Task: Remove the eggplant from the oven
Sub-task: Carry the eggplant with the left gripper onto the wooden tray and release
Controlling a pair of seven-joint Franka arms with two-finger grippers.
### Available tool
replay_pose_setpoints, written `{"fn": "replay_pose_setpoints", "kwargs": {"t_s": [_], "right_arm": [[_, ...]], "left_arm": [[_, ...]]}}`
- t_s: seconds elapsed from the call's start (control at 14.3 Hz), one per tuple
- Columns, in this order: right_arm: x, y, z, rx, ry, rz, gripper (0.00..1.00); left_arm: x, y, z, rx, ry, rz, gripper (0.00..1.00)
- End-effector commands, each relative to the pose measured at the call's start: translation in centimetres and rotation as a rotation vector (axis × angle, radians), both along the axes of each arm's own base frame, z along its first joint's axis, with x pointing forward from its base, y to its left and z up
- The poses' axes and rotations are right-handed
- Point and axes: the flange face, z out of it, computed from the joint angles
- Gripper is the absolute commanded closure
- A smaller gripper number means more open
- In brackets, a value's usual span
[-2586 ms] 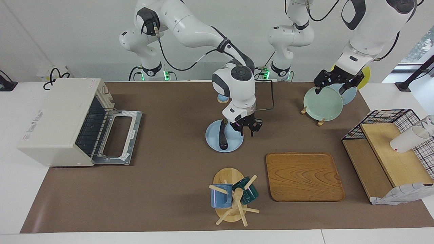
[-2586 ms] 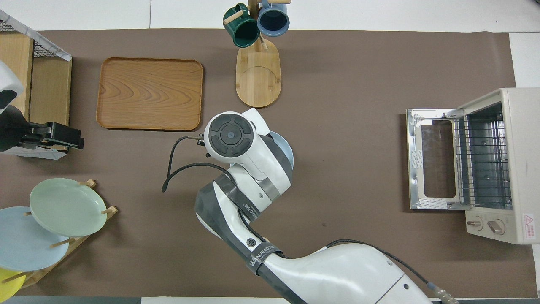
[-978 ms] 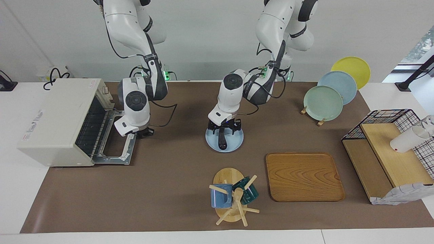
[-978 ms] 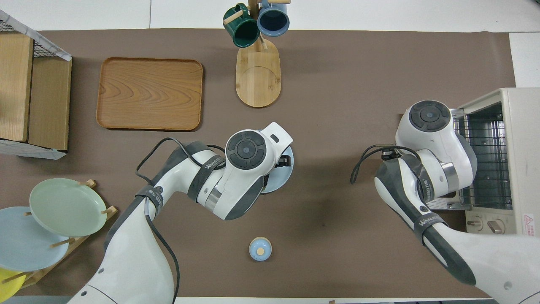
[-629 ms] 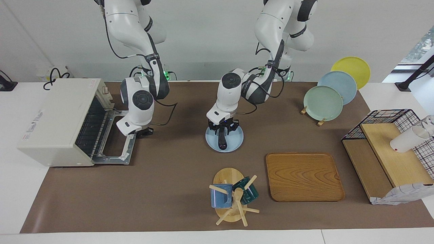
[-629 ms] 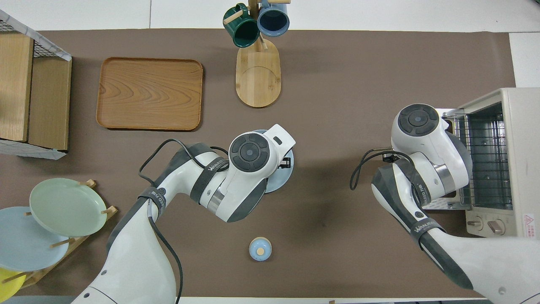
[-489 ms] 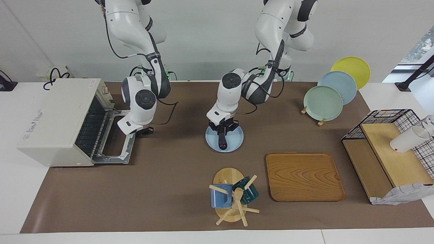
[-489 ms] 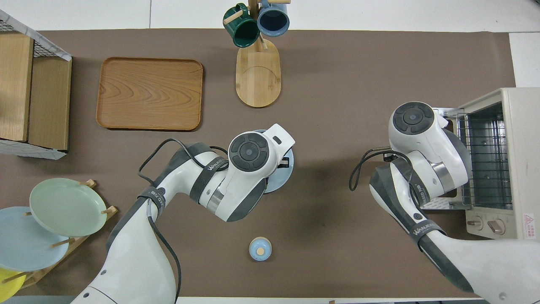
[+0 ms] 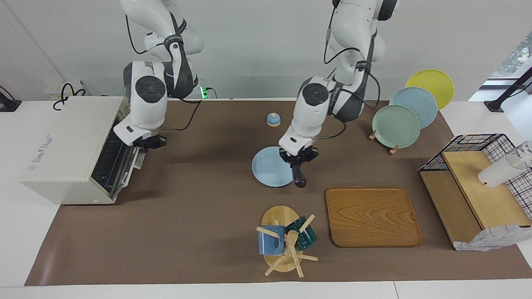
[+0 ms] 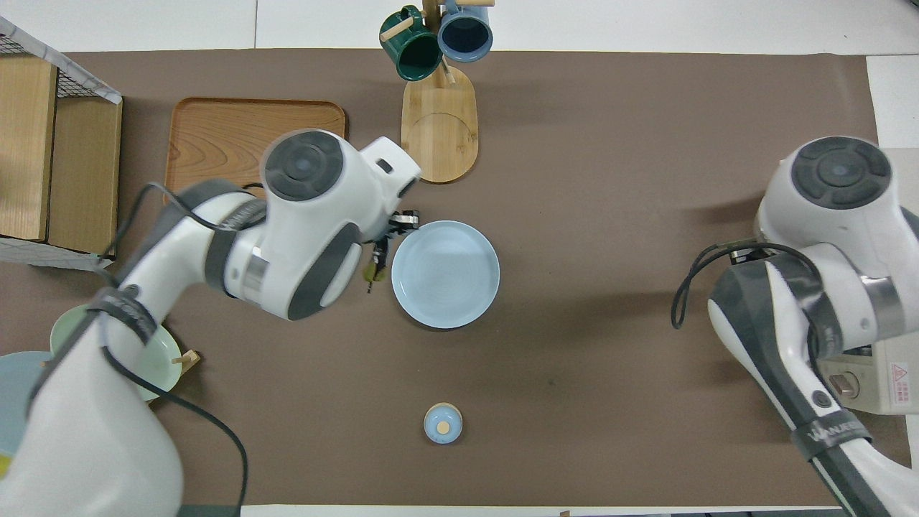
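Holding the eggplant (image 9: 298,175), the left gripper (image 9: 298,160) is clenched across its middle; the eggplant is held roughly level in the air over the edge of the blue plate (image 9: 270,168) toward the left arm's end. Half a second ago it lay on that plate with the gripper down on it; now it is lifted clear and the plate is bare.

The oven (image 9: 70,147) door, flat open a second ago, now stands tilted up, nearly shut. The right gripper (image 9: 150,142) is at the door's top edge, fingers closed; whether it grips the door or only presses it, cannot tell. The right arm has risen with the door.

Unmoved: tray (image 9: 373,216), mug stand (image 9: 282,243), small blue knob (image 9: 273,119), plate rack (image 9: 397,126), wire basket (image 9: 465,145).

Facing view shows only the eggplant's thick end below the fingers. Overhead view shows only its stem end (image 10: 372,271) beside the plate; the left wrist covers the rest. There the right arm hides the oven door and most of the oven, leaving a corner with a dial.
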Motion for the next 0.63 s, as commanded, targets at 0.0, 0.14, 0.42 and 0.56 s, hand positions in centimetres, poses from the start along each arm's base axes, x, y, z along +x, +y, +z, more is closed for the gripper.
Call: {"fn": "replay_pose_setpoints", "kwargs": {"t_s": [0.0, 0.14, 0.42, 0.56], "right_arm": [[0.9, -5.2, 0.8, 0.035, -0.022, 0.022, 1.00], [0.3, -7.2, 1.8, 0.073, -0.016, 0.027, 1.00], [0.5, -7.2, 5.3, 0.178, -0.032, -0.027, 0.79], [1.0, -5.6, 8.6, 0.227, -0.049, -0.035, 0.58]], "left_arm": [[4.9, 9.1, 0.5, -0.010, 0.007, -0.025, 1.00], [7.4, 15.4, -1.1, -0.007, -0.009, -0.020, 1.00], [14.4, 18.6, -6.3, -0.006, -0.047, 0.042, 1.00], [14.6, 19.0, -7.7, -0.002, -0.069, 0.020, 1.00]]}}
